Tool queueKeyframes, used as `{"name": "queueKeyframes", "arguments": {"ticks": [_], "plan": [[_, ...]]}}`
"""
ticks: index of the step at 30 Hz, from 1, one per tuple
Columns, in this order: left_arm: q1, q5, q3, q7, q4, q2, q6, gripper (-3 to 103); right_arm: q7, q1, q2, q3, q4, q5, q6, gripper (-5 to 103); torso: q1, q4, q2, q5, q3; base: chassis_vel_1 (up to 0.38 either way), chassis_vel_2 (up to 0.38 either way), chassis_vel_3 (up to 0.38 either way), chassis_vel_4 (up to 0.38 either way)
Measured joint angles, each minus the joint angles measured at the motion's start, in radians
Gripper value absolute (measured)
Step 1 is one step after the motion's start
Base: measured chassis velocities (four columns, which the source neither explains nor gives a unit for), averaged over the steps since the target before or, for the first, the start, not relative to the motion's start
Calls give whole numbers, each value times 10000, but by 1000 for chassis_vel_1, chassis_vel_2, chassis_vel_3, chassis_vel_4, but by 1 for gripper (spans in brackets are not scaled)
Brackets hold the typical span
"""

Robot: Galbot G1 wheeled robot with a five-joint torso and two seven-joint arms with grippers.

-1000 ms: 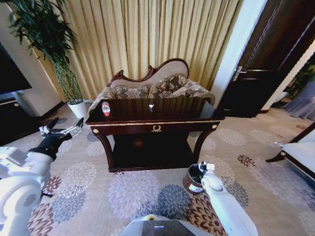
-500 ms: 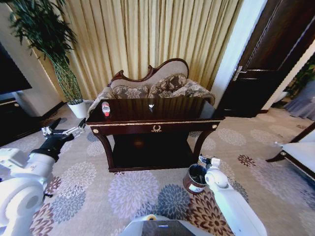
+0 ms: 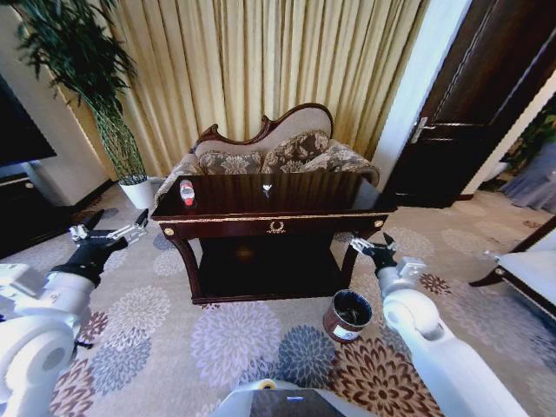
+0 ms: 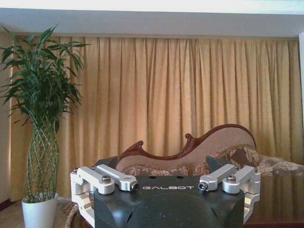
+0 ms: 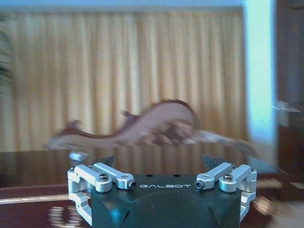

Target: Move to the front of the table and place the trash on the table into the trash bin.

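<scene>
The dark glossy table [image 3: 321, 223] with gold trim stands straight ahead. On its left end stands the trash: a small clear bottle [image 3: 187, 192] with a red cap and label. A tiny white scrap [image 3: 267, 187] lies near the top's middle. The reddish-brown trash bin [image 3: 347, 315] sits on the carpet by the table's right front leg. My left gripper [image 3: 117, 222] hovers open to the left of the table, short of the bottle. My right gripper [image 3: 372, 244] is open beside the right front leg, above the bin. Each wrist view shows its own gripper [image 4: 161, 164] [image 5: 159, 161] with jaws wide apart and nothing between them.
A carved-back floral sofa [image 3: 278, 152] stands behind the table before gold curtains. A tall plant in a white pot [image 3: 137, 191] is at the back left. There is a dark door [image 3: 469, 104] at the right and a chair [image 3: 530, 269] at the far right. Flowered carpet lies in front.
My right gripper has lifted from beside the bin up to the table's right front leg. My left gripper has stayed practically still. The table, bottle and bin have not moved.
</scene>
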Motion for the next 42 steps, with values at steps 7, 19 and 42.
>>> {"name": "queueKeyframes", "arguments": {"ticks": [7, 19, 42], "plan": [[-66, -22, 15, 3, 0, 178, -1, 100, -587, -378, -122, 291, 1042, 412, -496, 100, 0, 0, 0, 2, 0, 0, 0, 0, 0], [-120, -22, 8, 13, 5, 196, 13, 100, -710, -273, -186, 288, 1140, 785, -859, 100, -1, 1, 1, 2, 0, -2, 3, 7, -3], [-134, -313, 169, -747, 9, -19, 1159, 100, -690, -207, -315, 243, 1200, 779, -783, 100, 4, 1, -3, -2, 2, -172, 169, 173, -181]]}}
